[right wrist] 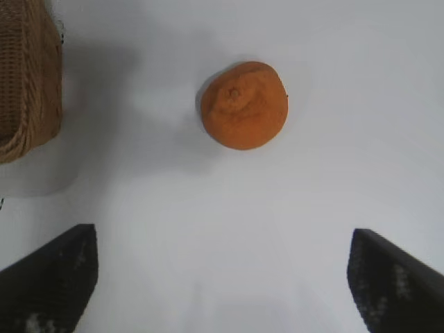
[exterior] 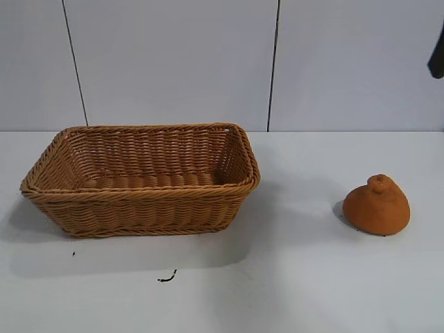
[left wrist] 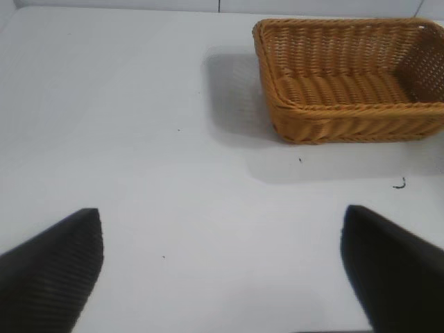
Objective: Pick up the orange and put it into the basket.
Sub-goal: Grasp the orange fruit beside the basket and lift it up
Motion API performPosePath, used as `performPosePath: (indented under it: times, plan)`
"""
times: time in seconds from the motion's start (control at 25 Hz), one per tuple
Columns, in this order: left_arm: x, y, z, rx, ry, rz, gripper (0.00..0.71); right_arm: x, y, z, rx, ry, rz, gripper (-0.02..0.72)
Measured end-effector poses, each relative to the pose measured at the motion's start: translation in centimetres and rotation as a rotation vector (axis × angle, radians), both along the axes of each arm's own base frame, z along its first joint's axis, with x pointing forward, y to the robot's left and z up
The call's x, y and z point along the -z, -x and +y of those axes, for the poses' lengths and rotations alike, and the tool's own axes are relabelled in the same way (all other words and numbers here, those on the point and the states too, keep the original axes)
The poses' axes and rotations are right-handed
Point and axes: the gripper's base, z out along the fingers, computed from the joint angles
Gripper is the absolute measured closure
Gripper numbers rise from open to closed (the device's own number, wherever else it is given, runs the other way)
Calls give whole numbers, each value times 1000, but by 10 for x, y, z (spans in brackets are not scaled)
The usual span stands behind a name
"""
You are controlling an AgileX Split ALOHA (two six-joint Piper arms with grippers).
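Note:
The orange [exterior: 377,206], matte orange-brown with a knobby bump on top, sits on the white table at the right. The wicker basket [exterior: 142,195] stands empty at the left. My right gripper [right wrist: 222,239] is open and empty, high above the table, with the orange [right wrist: 244,105] ahead of it and a corner of the basket [right wrist: 28,76] off to one side. In the exterior view only a dark bit of the right arm [exterior: 436,55] shows at the upper right edge. My left gripper [left wrist: 222,222] is open and empty, away from the basket [left wrist: 347,118].
The white table [exterior: 291,277] carries a small dark scrap [exterior: 166,278] and a speck in front of the basket. A panelled white wall stands behind the table.

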Motion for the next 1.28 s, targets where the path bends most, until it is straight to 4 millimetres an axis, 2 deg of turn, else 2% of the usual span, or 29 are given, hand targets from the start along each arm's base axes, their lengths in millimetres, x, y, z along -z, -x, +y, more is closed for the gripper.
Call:
performPosePath:
  times: [0.16,0.36,0.56,0.8,0.88,0.92,1.0,1.12,1.16,1.2,1.28]
  plan:
    - [0,0,0,0,0,0,44,41,-29,2,4,-11,82,29]
    - [0,0,0,0,0,0,44,86,-37,2,3,-8,208,29]
    - [0,0,0,0,0,0,44,114,-39,2,2,-2,277,29]
    - [0,0,0,0,0,0,44,139,-40,1,-2,10,334,29]
    - [0,0,0,0,0,0,44,144,-39,1,-2,10,349,52]
    - [0,0,0,0,0,0,44,145,-39,1,-2,10,353,84]
    - [0,0,0,0,0,0,44,145,-39,1,-2,10,354,232]
    - [0,0,0,0,0,0,44,140,-38,1,-4,12,354,520]
    - [0,0,0,0,0,0,44,134,-38,1,-5,13,344,591]
    - [0,0,0,0,0,0,44,126,-39,1,-6,13,328,650]
    - [0,0,0,0,0,0,44,109,-41,1,-8,14,295,650]
